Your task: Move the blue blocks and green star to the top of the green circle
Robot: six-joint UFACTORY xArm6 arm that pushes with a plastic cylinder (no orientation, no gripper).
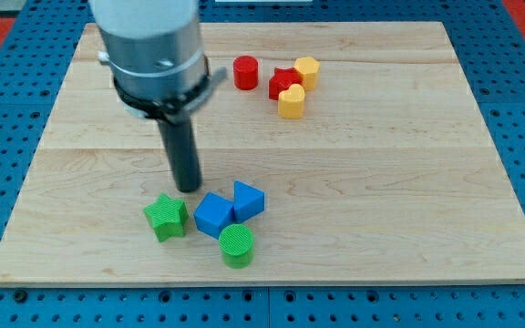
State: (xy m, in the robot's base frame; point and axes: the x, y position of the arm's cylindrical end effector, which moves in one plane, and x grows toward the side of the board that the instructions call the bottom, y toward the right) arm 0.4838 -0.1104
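The green circle (pixel 237 245) sits near the board's bottom edge, left of centre. A blue cube (pixel 213 214) touches it at its upper left. A second blue block (pixel 249 200), angular in shape, sits just right of the cube and above the circle. The green star (pixel 166 217) lies left of the blue cube with a small gap. My tip (pixel 188 188) is moving low over the board just above the gap between the green star and the blue cube, apart from both.
A red cylinder (pixel 246 72), a red star (pixel 283 84), a yellow block (pixel 307 70) and a yellow heart (pixel 291 102) cluster near the board's top centre. The wooden board (pixel 408 182) lies on a blue pegboard surface.
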